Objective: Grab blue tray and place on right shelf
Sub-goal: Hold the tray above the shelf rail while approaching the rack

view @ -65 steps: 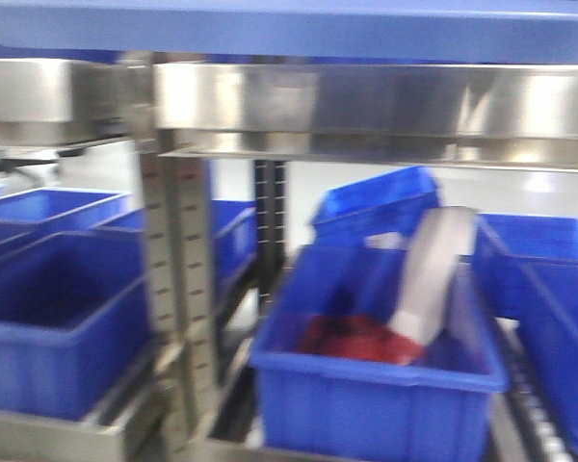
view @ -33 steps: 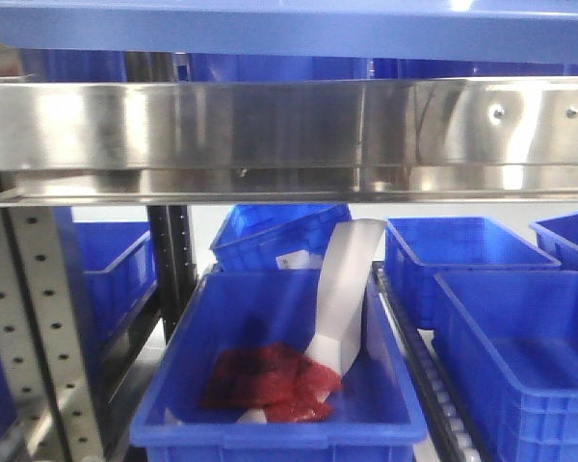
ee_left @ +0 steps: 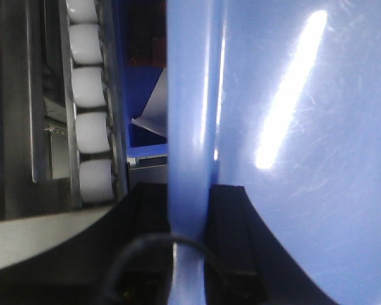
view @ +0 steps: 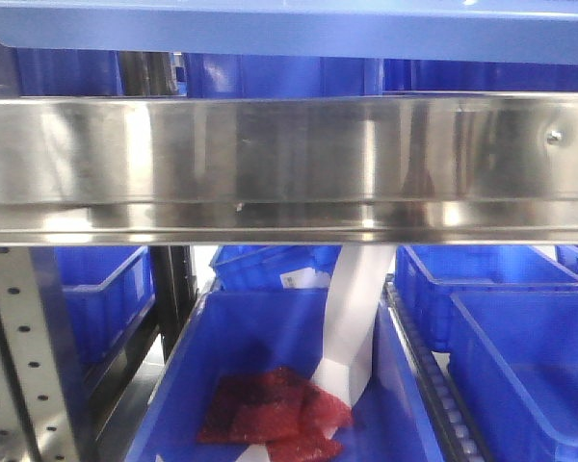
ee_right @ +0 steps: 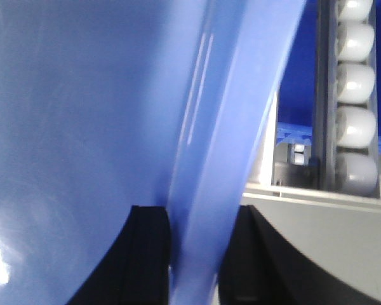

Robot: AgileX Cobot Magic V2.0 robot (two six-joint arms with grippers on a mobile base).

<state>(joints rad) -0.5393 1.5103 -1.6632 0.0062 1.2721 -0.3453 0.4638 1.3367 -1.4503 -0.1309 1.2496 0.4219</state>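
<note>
The blue tray (view: 289, 29) shows as a pale blue band along the top of the front view, above the right shelf's shiny steel rail (view: 289, 164). In the left wrist view the blue tray (ee_left: 305, 127) fills the right side, and my left gripper (ee_left: 190, 190) is shut on its upright rim, one black finger on each side. In the right wrist view the blue tray (ee_right: 82, 114) fills the left side, and my right gripper (ee_right: 197, 213) is shut on its slanted rim. Neither gripper shows in the front view.
Under the rail, a deep blue bin (view: 202, 366) holds a red bag (view: 270, 409) and a white strip (view: 352, 318). More deep blue bins (view: 520, 356) stand to its right and left. A perforated upright (view: 19, 356) stands at left. White rollers (ee_left: 92, 89) (ee_right: 355, 82) line the rack.
The steel rail now sits lower and looms larger, and the perforated upright has slid to the left edge. The tray's band stays at the top.
</note>
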